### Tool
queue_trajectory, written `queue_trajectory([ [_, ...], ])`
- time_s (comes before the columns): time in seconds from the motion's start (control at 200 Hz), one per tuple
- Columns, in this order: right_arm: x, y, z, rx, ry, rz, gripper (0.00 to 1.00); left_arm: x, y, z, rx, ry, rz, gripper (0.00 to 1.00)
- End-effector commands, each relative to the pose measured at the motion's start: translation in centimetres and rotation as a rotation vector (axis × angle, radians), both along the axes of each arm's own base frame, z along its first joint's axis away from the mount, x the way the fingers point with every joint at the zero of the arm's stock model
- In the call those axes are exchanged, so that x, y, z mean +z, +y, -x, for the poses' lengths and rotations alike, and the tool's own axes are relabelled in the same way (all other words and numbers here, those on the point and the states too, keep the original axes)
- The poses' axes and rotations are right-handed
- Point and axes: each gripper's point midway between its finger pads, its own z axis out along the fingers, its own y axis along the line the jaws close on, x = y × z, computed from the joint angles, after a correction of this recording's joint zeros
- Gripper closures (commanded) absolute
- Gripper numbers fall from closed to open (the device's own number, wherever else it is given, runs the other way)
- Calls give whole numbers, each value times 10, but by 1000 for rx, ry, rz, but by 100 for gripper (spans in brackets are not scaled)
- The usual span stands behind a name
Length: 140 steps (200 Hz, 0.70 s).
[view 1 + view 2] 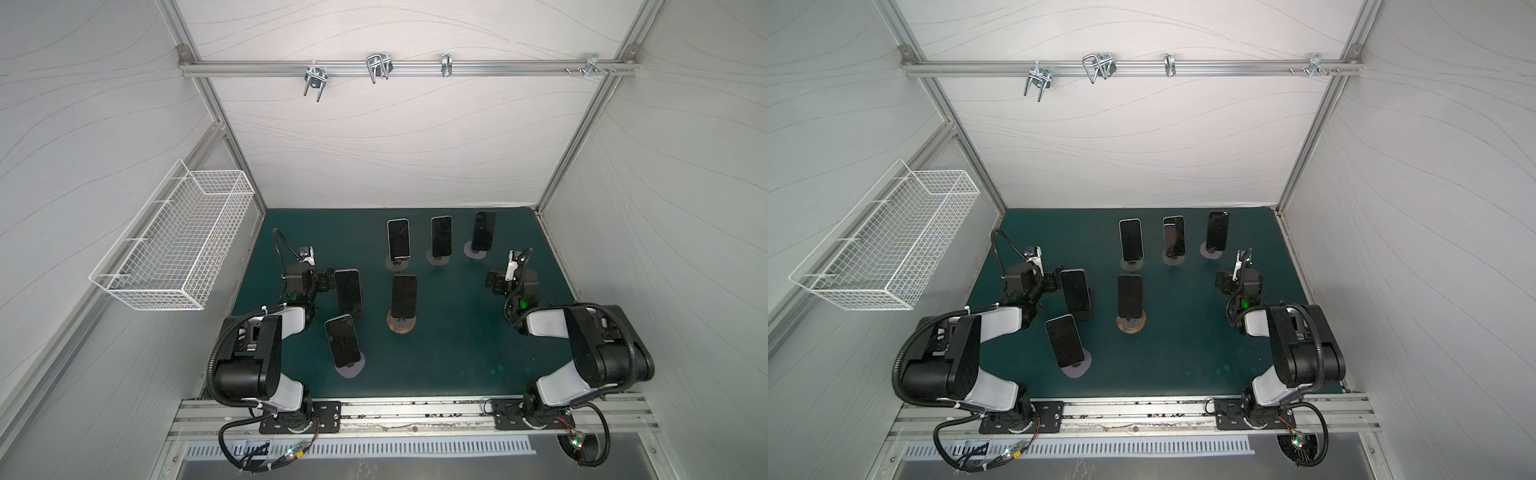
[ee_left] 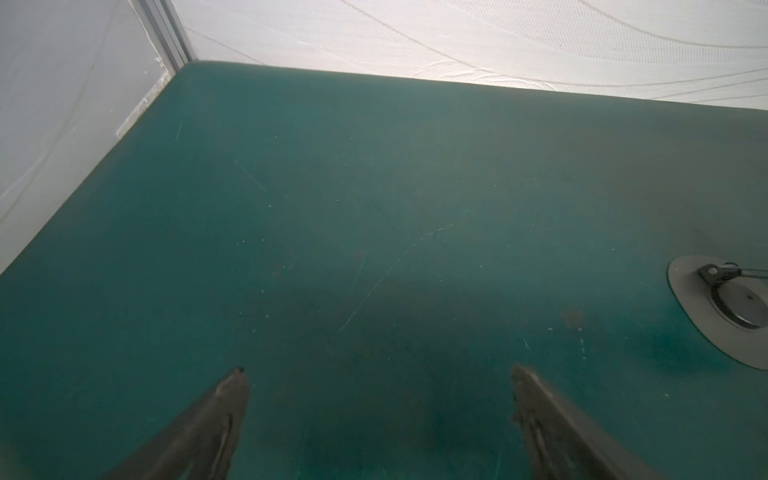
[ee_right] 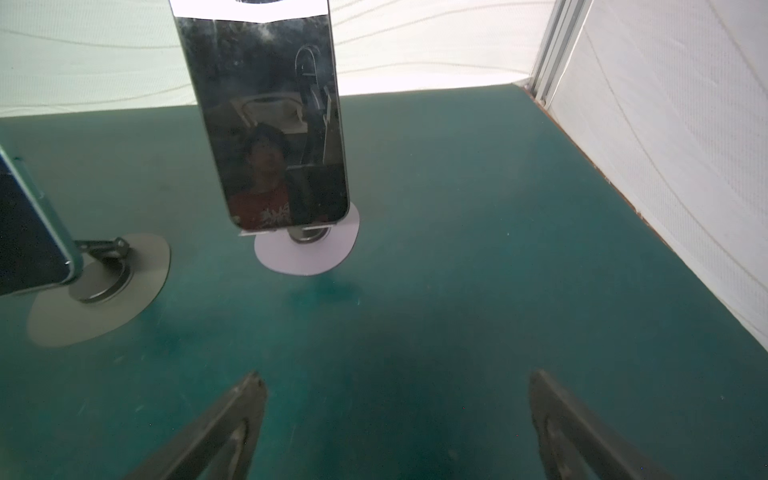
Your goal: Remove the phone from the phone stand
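Observation:
Several dark phones stand upright on stands across the green mat (image 1: 457, 353) in both top views. The far-right phone (image 1: 484, 230) (image 3: 270, 124) leans on a lavender round stand (image 3: 307, 253), straight ahead of my right gripper (image 3: 395, 376) (image 1: 514, 257), which is open, empty and a short way off. Beside that one, a phone (image 3: 25, 232) rests on a grey stand (image 3: 99, 291). My left gripper (image 2: 376, 370) (image 1: 308, 252) is open over bare mat, left of a phone (image 1: 348, 291) on a black stand. A grey stand base (image 2: 723, 307) shows at the left wrist view's edge.
A phone on a wooden round stand (image 1: 401, 324) stands mid-mat, and another phone (image 1: 342, 341) on a lavender stand stands nearer the front. A white wire basket (image 1: 174, 249) hangs on the left wall. White walls close the back and sides, and metal hooks (image 1: 378, 66) hang from the rail.

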Motion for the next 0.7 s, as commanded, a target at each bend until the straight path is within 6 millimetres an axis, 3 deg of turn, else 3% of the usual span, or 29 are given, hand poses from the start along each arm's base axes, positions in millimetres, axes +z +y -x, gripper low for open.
queue_trajectory([
  [0.0, 30, -5, 6, -1, -10, -12, 1, 28, 6, -7, -10, -37, 73, 0],
  [0.25, 104, -10, 31, -28, -67, -73, 1, 41, 15, -6, -55, 107, -13, 0],
  [0.375, 131, -27, 50, -158, -87, -177, 1, 48, 16, -5, -94, 151, -83, 0],
  [0.515, 134, -45, 74, -299, -24, -305, 1, 43, 16, 1, -136, 217, -115, 0],
  [0.695, 131, -31, 84, -217, 68, -336, 1, 26, 26, 10, -141, 227, -100, 0],
])
